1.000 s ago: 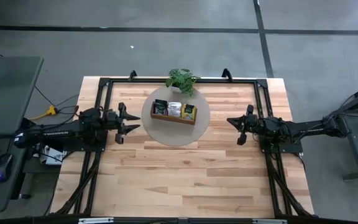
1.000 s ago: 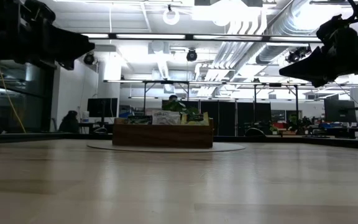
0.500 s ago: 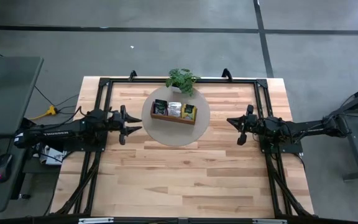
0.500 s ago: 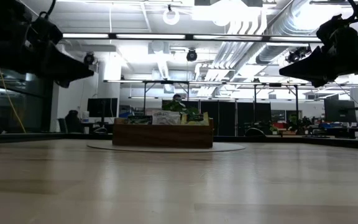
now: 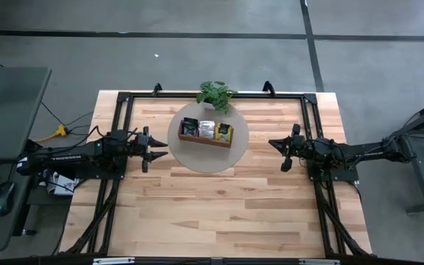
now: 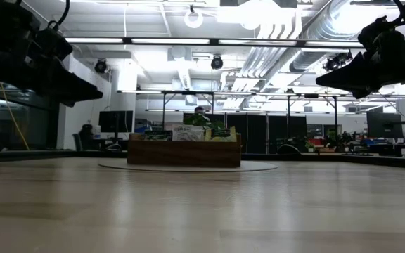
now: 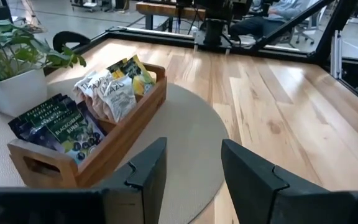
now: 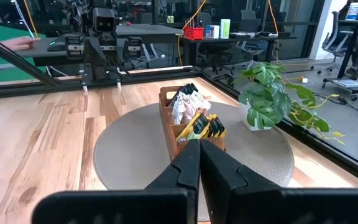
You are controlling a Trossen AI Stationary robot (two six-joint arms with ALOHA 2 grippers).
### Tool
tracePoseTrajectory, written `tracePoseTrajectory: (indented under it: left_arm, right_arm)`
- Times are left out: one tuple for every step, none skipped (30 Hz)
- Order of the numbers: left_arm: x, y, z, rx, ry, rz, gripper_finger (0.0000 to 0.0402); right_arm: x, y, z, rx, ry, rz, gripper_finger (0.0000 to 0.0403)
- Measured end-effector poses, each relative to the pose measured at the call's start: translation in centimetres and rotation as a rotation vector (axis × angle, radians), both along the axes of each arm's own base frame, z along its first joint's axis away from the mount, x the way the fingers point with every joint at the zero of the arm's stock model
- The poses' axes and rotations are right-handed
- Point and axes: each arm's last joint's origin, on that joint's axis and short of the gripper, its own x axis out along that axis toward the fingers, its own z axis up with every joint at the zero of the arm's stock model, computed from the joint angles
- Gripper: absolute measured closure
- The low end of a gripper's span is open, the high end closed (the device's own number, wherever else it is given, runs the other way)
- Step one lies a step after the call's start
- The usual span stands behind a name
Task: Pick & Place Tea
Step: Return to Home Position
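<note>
Wood-plank table (image 5: 219, 199), pale. Left gripper (image 7: 191, 158) above its left side, near the mat: fingers parted, holding nothing. Right gripper (image 8: 199, 146) above its right side, well apart from the mat: fingers pressed together, empty. Round grey mat (image 5: 197, 159). Brown wooden tray (image 5: 206, 142) on the mat. Tea sachets (image 5: 207, 129) standing inside the tray, with printed labels: dark blue-black, white in the middle, yellow.

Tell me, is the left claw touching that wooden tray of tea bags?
Apart. In the high view, the left gripper sits short of the wooden tray, grey mat showing between them.
</note>
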Motion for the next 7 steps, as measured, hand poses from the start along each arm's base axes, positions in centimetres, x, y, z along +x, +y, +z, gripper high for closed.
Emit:
tracePoseTrajectory:
  left_arm:
    - [0.00, 0.00, 0.02, 0.000, -0.002, 0.000, 0.0252]
    - [0.00, 0.00, 0.02, 0.000, -0.002, 0.000, 0.0252]
    - [0.00, 0.00, 0.02, 0.001, -0.002, 0.000, 0.0252]
    - [0.00, 0.00, 0.02, 0.000, -0.002, 0.000, 0.0252]
    - [0.00, 0.00, 0.02, 0.000, -0.002, 0.000, 0.0252]
    - [0.00, 0.00, 0.02, 0.001, -0.002, 0.000, 0.0252]
    - [0.00, 0.00, 0.02, 0.001, -0.002, 0.000, 0.0252]
  right_arm:
    - [0.00, 0.00, 0.00, 0.000, 0.000, 0.000, 0.0394]
    - [0.00, 0.00, 0.00, 0.000, 0.000, 0.000, 0.0394]
    - [0.00, 0.00, 0.00, 0.000, 0.000, 0.000, 0.0395]
    - [0.00, 0.00, 0.00, 0.000, 0.000, 0.000, 0.0397]
    - [0.00, 0.00, 0.00, 0.000, 0.000, 0.000, 0.0398]
    - [0.00, 0.00, 0.00, 0.000, 0.000, 0.000, 0.0399]
    - [0.00, 0.00, 0.00, 0.000, 0.000, 0.000, 0.0400]
